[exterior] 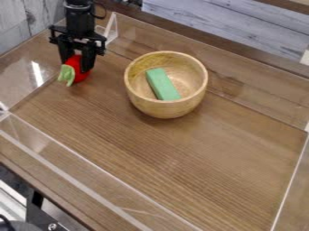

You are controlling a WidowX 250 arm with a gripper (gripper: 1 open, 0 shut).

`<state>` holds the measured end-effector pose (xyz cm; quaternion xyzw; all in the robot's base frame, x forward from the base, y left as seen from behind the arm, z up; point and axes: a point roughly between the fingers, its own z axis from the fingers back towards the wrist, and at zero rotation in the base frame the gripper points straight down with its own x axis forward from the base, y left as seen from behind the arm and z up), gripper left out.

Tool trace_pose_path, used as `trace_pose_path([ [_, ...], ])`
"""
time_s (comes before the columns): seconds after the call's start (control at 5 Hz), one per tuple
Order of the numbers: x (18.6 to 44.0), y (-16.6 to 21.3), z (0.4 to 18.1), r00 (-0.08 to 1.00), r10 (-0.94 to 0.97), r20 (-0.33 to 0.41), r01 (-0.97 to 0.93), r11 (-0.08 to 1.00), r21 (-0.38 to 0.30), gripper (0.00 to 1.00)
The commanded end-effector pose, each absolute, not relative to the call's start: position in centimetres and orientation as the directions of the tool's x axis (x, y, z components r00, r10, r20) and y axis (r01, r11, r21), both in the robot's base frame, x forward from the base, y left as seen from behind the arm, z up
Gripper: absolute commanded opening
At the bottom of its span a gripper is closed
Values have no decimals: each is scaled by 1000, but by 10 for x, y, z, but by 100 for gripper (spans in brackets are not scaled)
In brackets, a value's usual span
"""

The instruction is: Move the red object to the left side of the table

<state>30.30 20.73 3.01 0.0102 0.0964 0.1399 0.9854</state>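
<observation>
A brown wood-grain table (182,171) w/ low clear acrylic walls filled most of the view from where I stood. Near the far left corner, a black robot gripper (79,58) pointed almost straight down from a black arm that ran up out of sight. Right under it sat the red object (78,69), a small rounded toy fruit, approx. strawberry-shaped, w/ its green leafy end sticking out to the left. It looked to be resting on the tabletop, close to the left wall. The gripper's two fingers stood either side of the fruit's top, and they appeared parted rather than pinched tight, but the view was too small and dark for me to tell whether they touched the fruit or had any hold of it. To the right of the fruit, near but apart from it, stood a round wooden bowl (139,97), much bigger than the fruit. Inside the bowl lay a flat green block (162,85), tilted diagonally. The front and right parts of the table showed only wood grain and faint reflections off the acrylic.
</observation>
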Motion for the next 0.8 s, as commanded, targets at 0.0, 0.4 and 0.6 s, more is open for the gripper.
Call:
trace_pose_path([
  [0.0, 309, 210, 41, 949, 269, -163, -269, 963, 22, 100],
  [0.4, 305, 207, 50, 945, 260, -197, -274, 961, -45, 100],
  [0.6, 303, 207, 54, 944, 256, -210, -276, 959, -70, 100],
])
